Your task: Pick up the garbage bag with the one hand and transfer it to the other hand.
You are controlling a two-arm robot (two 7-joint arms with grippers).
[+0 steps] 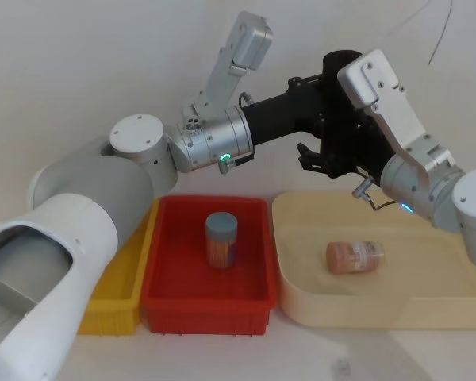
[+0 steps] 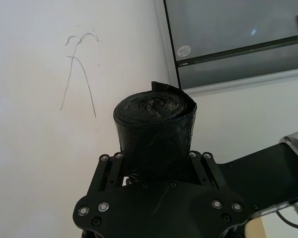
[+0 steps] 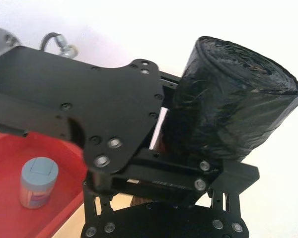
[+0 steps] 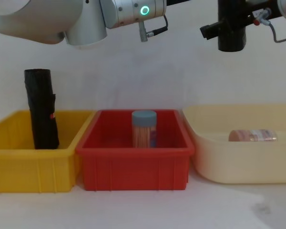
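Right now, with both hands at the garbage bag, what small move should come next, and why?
Probably press the right hand firmly onto the garbage bag before the left hand lets go: the left hand clamps the roll in the air, and the right hand is still open.

- Above the three bins, open air — taken up high only by both arms, meeting over the left part of the cream tray.
- Garbage bag [image 4: 232, 28] hanging there, clamped by left gripper [image 2: 156, 171] alone, right gripper [image 3: 188, 163] still open.
- Red bin blocked mid-floor by an upright blue-capped jar [image 4: 144, 129].
- Yellow bin [image 4: 19, 160] crowded by a leaning slim black roll [image 4: 40, 109].
- Cream tray roomy — one bottle [image 1: 355, 256] lying across its middle.
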